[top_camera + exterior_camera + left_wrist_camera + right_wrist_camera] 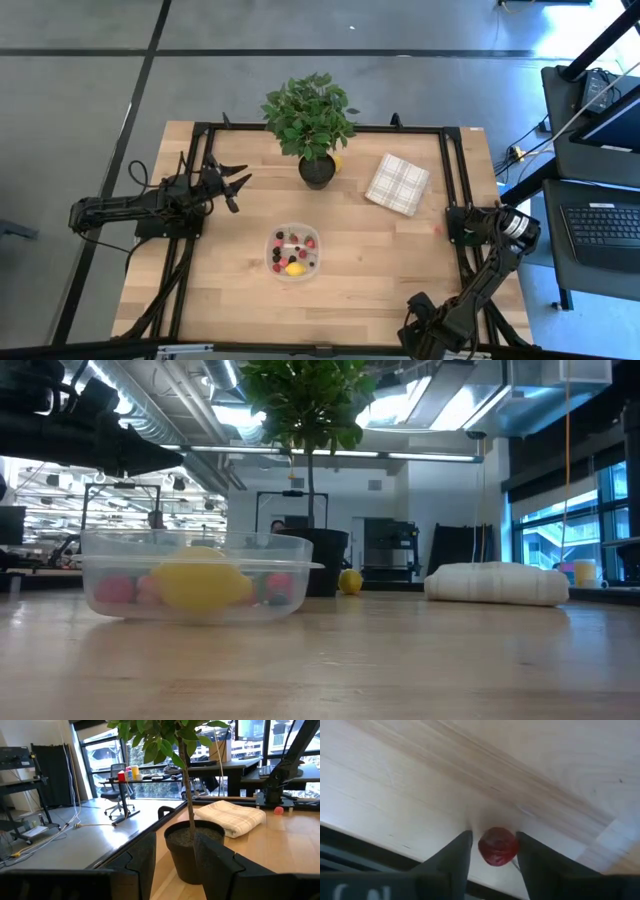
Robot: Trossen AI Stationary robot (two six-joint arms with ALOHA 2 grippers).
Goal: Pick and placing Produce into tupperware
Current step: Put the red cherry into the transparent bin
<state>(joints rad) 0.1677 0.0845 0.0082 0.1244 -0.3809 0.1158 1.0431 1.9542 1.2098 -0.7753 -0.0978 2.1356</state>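
Observation:
The clear tupperware [295, 252] [195, 575] stands mid-table, holding several red, dark and pink berries and a yellow lemon [294, 268] [200, 585]. My right gripper [425, 325] [494, 836] points down near the table's near right corner. It is open, one finger on each side of a small red berry [497, 846] that lies on the wood. A pink berry [437, 231] [278, 810] lies near the right arm's base. A yellow lemon [336, 162] [350, 581] sits beside the plant pot. My left gripper [238, 183] [175, 870] waits at the left, level, open, with nothing between its fingers. My right gripper comes at the red berry from above, its fingers pointing down. One finger [532, 857] stands right against the berry's side [514, 847], and I cannot tell whether it touches. The other finger shows a narrow gap. The berry rests on the table.
A potted green plant [312, 125] [192, 852] stands at the far middle. A folded white checked cloth [397, 183] [497, 583] [230, 817] lies to its right. A dark rail [380, 865] runs along the table edge close to the red berry.

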